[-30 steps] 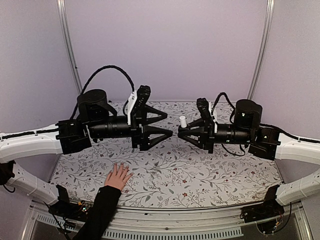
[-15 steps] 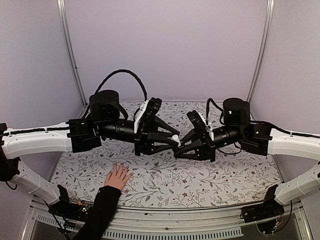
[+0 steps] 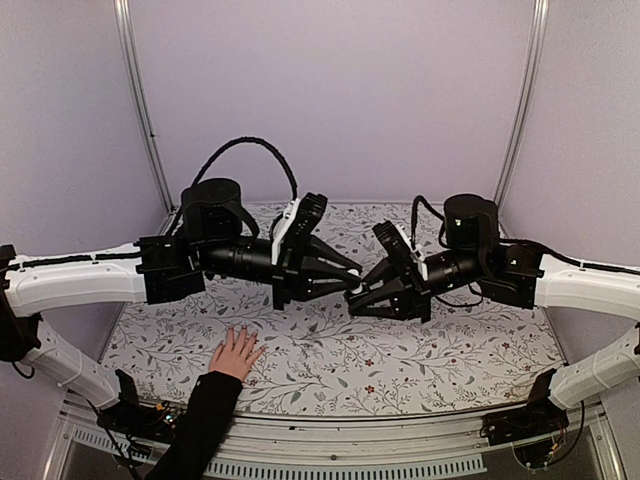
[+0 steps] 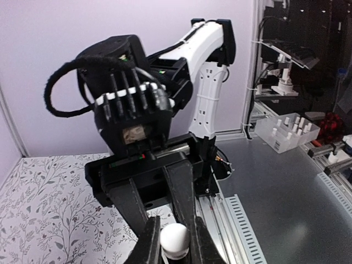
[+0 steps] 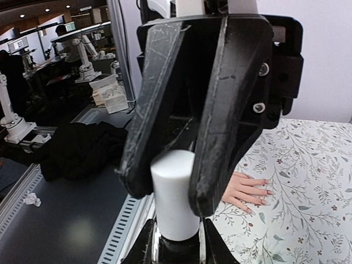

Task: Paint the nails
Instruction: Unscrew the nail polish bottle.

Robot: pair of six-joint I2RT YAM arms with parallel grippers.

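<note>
A light-skinned hand (image 3: 237,352) in a black sleeve lies flat on the floral table, fingers spread. Its nails (image 5: 268,182) show in the right wrist view as small dark-pink tips. Above the table's middle the two grippers meet tip to tip. My right gripper (image 3: 353,300) is shut on a small dark bottle (image 5: 176,254). The bottle's white cap (image 5: 175,192) points at the left arm. My left gripper (image 3: 350,284) is shut on that cap (image 4: 175,240), one finger (image 4: 147,245) on each side. Both grippers hang well right of the hand and above it.
The floral cloth (image 3: 400,360) covers the table. A metal rail (image 3: 350,432) runs along the near edge. Purple walls close the back and sides. The person's sleeve (image 3: 200,420) crosses the near left edge.
The arms came together. My left gripper moved right and went from open to shut on the white cap. My right gripper carried the bottle left and down to meet it.
</note>
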